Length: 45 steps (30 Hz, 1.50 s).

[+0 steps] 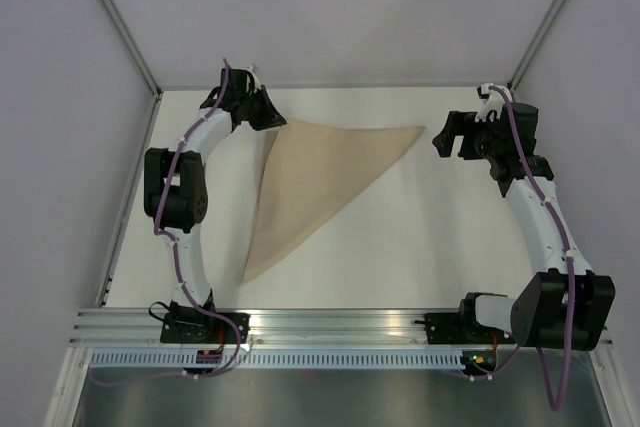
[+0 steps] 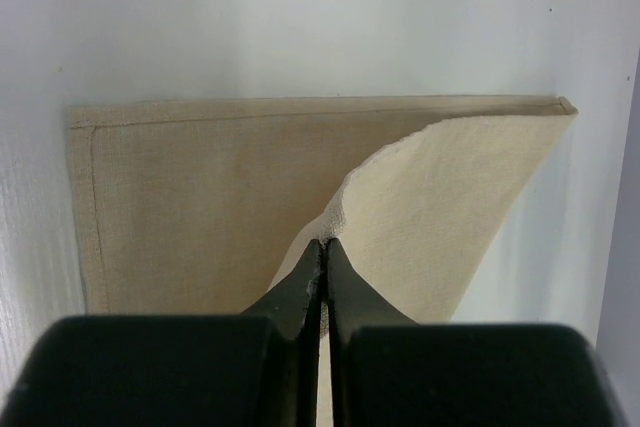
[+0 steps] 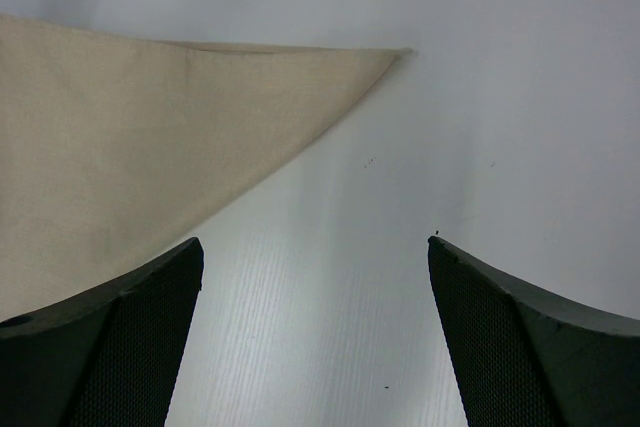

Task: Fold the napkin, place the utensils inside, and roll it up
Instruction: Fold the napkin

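The beige napkin (image 1: 310, 182) lies on the white table folded into a triangle, with points at the far left, the far right and the near left. My left gripper (image 1: 268, 113) is at its far left corner, shut on the upper layer's corner and holding it slightly lifted; in the left wrist view the cloth (image 2: 440, 197) curls up from the lower layer (image 2: 200, 207) into the closed fingertips (image 2: 312, 277). My right gripper (image 1: 440, 139) is open and empty just right of the napkin's far right point (image 3: 395, 52). No utensils are in view.
The white table (image 1: 420, 247) is bounded by grey walls and metal frame posts at the back. An aluminium rail (image 1: 330, 332) with both arm bases runs along the near edge.
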### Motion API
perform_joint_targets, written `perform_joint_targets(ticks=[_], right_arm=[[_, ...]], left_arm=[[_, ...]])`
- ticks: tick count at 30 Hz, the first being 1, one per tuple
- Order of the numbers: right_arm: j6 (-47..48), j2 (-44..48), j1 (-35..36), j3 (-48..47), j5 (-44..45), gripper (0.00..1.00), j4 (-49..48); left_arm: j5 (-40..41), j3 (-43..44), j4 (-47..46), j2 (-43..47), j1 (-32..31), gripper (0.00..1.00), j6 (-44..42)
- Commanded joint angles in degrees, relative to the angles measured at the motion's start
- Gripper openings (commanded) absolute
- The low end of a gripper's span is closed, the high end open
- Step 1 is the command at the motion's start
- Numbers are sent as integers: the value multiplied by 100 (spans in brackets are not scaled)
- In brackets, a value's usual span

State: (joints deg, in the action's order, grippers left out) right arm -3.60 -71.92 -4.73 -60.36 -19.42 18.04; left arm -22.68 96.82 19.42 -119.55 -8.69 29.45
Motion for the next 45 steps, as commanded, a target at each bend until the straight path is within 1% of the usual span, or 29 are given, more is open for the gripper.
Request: perform_joint_targets(ticks=[1, 19, 28, 29, 31, 32, 34, 35, 38, 39, 41, 42, 43, 44, 45], right_arm=[[8, -24, -10, -143, 26, 98, 15], [26, -41, -10, -134, 44, 98, 15], [43, -77, -10, -134, 26, 98, 24], [43, -77, -10, -134, 26, 98, 15], [43, -77, -19, -134, 26, 98, 24], [43, -68, -10, -143, 26, 98, 24], [43, -68, -10, -134, 26, 98, 24], [43, -59, -10, -134, 17, 98, 24], [43, -68, -10, -143, 0, 98, 24], [43, -68, -10, -152, -9, 98, 41], [34, -59, -10, -152, -27, 98, 50], [34, -59, -10, -152, -35, 98, 50], [34, -59, -10, -152, -62, 98, 50], [26, -59, -10, -160, -97, 98, 59], [17, -59, -10, -169, -132, 98, 85]], left_arm=[[-184, 285, 71, -156, 60, 2, -124], [-264, 742, 220, -473, 139, 2, -54], [-299, 760, 238, -587, 174, 3, -71], [-281, 751, 238, -605, 166, 11, -80], [-159, 699, 238, -596, 174, 24, -89], [-106, 681, 238, -561, 174, 37, -97], [121, 619, 238, -500, 192, 45, -132], [201, 611, 238, -473, 209, 54, -150], [562, 505, 194, -263, 297, 63, -203], [676, 401, 168, -123, 358, 64, -212], [1123, 216, 159, 97, 420, 64, -212], [1343, -72, 115, 229, 464, 65, -186], [1771, -240, 80, 535, 491, 65, -177], [2028, -399, 88, 677, 508, 65, -177], [2239, -740, 114, 852, 578, 65, -133]])
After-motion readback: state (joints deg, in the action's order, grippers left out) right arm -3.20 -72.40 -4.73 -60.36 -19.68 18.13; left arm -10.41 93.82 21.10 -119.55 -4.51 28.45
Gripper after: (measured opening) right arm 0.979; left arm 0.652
